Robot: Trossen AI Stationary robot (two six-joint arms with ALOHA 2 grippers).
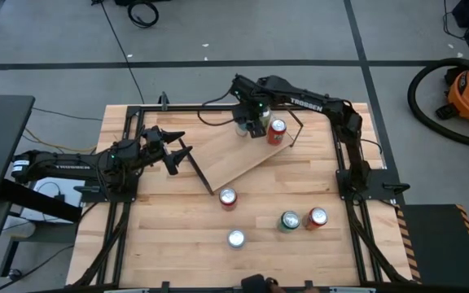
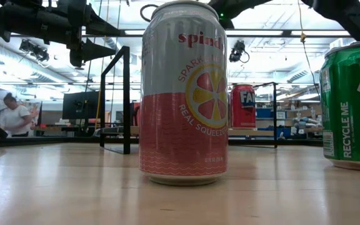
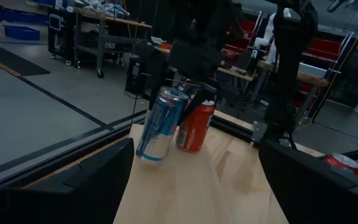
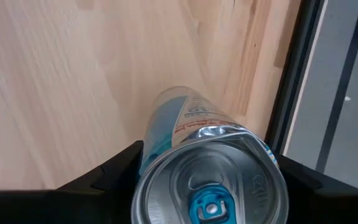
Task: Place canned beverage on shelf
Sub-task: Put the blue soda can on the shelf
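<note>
Right gripper: I see the right gripper [image 1: 247,120] over the far end of the shelf [image 1: 234,159], its fingers clamped on a tall blue-and-silver can [image 4: 191,155] near its top.
Held can: tilted, its base low over the shelf board; I cannot tell if it touches.
Neighbour: a red can [image 1: 277,130] stands upright on the shelf just beside the held one.
Left gripper: I have the left gripper [image 1: 179,148] waiting at the shelf's left end, fingers spread apart, holding nothing.
Table: on the wooden tabletop [image 1: 177,236] nearer me stand a pink grapefruit can [image 2: 184,94], a green can [image 1: 290,220] and two more red cans.
</note>
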